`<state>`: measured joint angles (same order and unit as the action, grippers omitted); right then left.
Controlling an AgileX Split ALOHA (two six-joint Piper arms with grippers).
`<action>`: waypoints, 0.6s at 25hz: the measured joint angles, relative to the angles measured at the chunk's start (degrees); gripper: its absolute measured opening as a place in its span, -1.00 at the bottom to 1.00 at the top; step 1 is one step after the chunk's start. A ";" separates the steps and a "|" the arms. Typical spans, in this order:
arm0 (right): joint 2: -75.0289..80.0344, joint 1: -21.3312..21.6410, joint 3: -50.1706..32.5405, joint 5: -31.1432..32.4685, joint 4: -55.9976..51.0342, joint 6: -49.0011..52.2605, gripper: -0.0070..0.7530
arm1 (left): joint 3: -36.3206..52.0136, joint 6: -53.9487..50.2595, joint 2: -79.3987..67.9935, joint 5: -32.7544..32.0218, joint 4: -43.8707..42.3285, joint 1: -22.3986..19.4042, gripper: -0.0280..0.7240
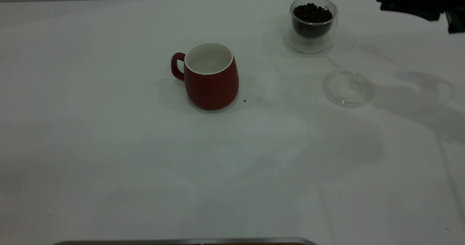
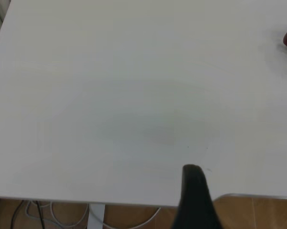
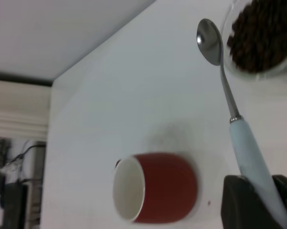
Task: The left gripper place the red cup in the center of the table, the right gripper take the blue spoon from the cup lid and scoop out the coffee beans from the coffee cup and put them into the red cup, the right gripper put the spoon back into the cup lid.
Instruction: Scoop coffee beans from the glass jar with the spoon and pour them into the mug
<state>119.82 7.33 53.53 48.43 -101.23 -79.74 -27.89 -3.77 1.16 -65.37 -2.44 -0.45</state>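
**A:** While the spoon hangs clear of everything, take stock from the biggest thing down. What's the table (image 1: 109, 158) showing?

**B:** It's mostly bare. The red cup (image 1: 210, 76) stands upright near the middle, handle towards the left arm's side, white inside and seemingly empty. So I judge the placing step done. The left gripper (image 2: 195, 200) is well away from the work; only one dark finger shows in its own wrist view, so I cannot tell whether it is open or closed.

**A:** And the right gripper (image 1: 417, 0)?

**B:** It's up at the far right edge of the exterior view, closed on the pale handle of the blue spoon (image 3: 229, 100). The metal bowl sticks out ahead and looks empty.

**A:** So scooping is the step in hand. Where's the source?

**B:** The coffee cup (image 1: 313, 23) is at the far right of the table, well apart from the red cup, with the coffee beans (image 1: 312, 13) heaped close to the rim. The wrist view puts the spoon's bowl just beside that rim, not yet over the beans.

**A:** Then bring the bowl over the heap, dip at a shallow tilt, and lift level. A full heap spills easily, and a push on the wall could shift the light glass.

**B:** The cup lid (image 1: 348, 87) lies empty nearer the camera, and one dark speck (image 1: 244, 101) sits just beside the red cup.
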 joint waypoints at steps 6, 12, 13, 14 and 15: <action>1.64 -3.01 4.14 -6.24 0.00 2.22 -0.68 | 0.00 0.00 0.00 0.00 0.00 0.00 0.64; 6.95 -4.83 8.83 -7.22 0.05 3.15 -0.68 | 0.00 -0.16 0.00 0.00 0.00 0.00 0.64; 7.36 -5.02 9.05 -7.55 0.05 3.14 -0.68 | 0.00 -0.16 0.00 0.00 0.00 0.00 0.64; 7.58 -5.10 9.32 -8.33 0.05 3.14 -0.68 | 0.00 -0.16 0.00 0.00 0.00 0.00 0.64; 7.87 -5.10 9.43 -8.86 0.00 3.14 -0.68 | 0.00 -0.11 0.00 0.00 0.00 0.00 0.64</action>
<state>127.69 2.23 62.96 39.57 -101.24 -76.60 -27.89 -3.88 1.16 -65.37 -2.44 -0.45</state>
